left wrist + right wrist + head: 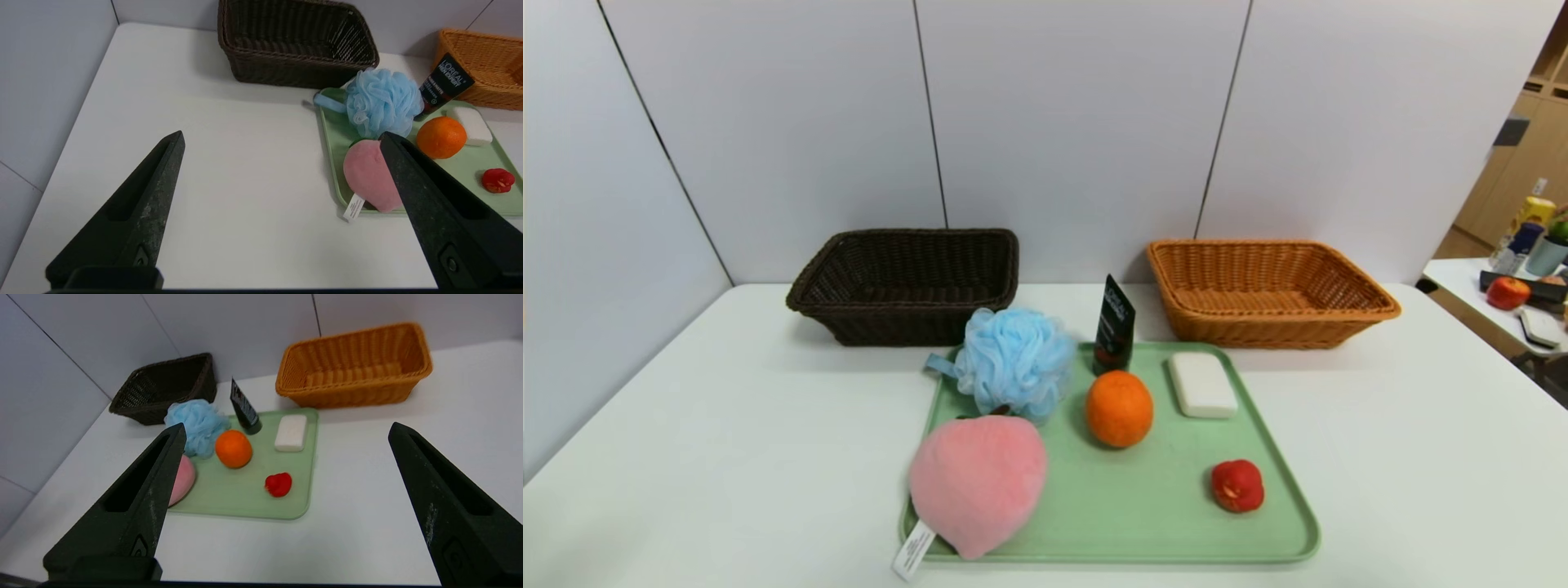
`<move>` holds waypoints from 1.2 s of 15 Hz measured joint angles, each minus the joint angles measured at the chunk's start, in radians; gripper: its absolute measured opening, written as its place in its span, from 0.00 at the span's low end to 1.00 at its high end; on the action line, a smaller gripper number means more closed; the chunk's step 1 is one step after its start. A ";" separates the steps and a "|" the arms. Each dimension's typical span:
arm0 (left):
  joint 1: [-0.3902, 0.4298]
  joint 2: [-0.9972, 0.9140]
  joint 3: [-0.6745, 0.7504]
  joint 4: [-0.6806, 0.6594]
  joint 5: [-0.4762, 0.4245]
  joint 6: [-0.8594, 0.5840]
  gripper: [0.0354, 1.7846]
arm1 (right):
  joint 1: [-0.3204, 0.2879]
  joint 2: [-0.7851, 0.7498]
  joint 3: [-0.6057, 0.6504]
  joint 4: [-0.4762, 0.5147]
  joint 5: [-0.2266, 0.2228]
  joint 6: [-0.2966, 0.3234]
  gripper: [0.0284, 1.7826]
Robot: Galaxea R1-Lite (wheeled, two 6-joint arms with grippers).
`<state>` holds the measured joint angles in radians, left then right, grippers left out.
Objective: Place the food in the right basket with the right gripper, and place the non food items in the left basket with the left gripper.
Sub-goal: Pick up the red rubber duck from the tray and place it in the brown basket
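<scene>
A green tray [1143,523] holds a round orange [1119,408], a pink plush peach [977,482] with a white tag, a light-blue bath puff [1014,359], a dark tube [1114,325] standing upright, a white soap bar [1202,384] and a small red lumpy ball [1237,485]. The dark brown basket [907,282] stands behind at the left, the light orange basket [1266,290] at the right; both look empty. My left gripper [282,136] is open above the table left of the tray. My right gripper [286,428] is open above the table in front of the tray's right side. Neither gripper shows in the head view.
The white table [1421,457] has walls behind and at the left. A side table [1462,282] with an apple and other items stands at the far right.
</scene>
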<state>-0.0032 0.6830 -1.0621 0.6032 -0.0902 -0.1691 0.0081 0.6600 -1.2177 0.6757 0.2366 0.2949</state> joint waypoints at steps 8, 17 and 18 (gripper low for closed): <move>-0.201 0.426 -0.165 0.032 -0.063 -0.160 0.94 | 0.286 0.680 -0.330 0.254 -0.135 0.243 0.96; -0.278 0.451 -0.031 -0.018 -0.028 -0.115 0.94 | 0.586 1.062 -0.367 0.397 -0.278 0.456 0.96; -0.277 0.450 -0.029 -0.020 -0.027 -0.116 0.94 | 0.591 1.090 -0.368 0.402 -0.278 0.460 0.96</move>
<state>-0.2804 1.1334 -1.0915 0.5834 -0.1177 -0.2847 0.5987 1.7496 -1.5855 1.0777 -0.0413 0.7553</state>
